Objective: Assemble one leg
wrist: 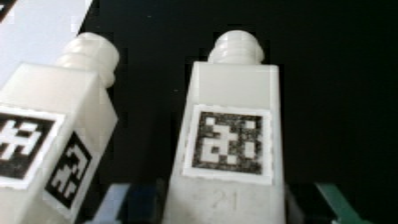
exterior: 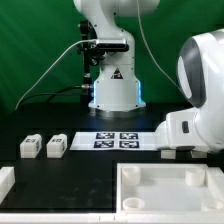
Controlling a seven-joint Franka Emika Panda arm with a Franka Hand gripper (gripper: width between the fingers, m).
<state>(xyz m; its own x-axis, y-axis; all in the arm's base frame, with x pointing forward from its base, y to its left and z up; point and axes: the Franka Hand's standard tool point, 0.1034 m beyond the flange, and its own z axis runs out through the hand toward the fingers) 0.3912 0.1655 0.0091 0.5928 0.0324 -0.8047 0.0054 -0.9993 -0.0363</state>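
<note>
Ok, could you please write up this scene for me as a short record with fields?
tool: closed on a leg's tagged end
leg at tool: knobbed end points away from the tool
neighbouring leg: alongside it, with a dark gap between them
two more legs: side by side at the exterior view's left, the marker board close beside the right one
marker board: middle of the table
tray: front, exterior view's right
arm: exterior view's right
</note>
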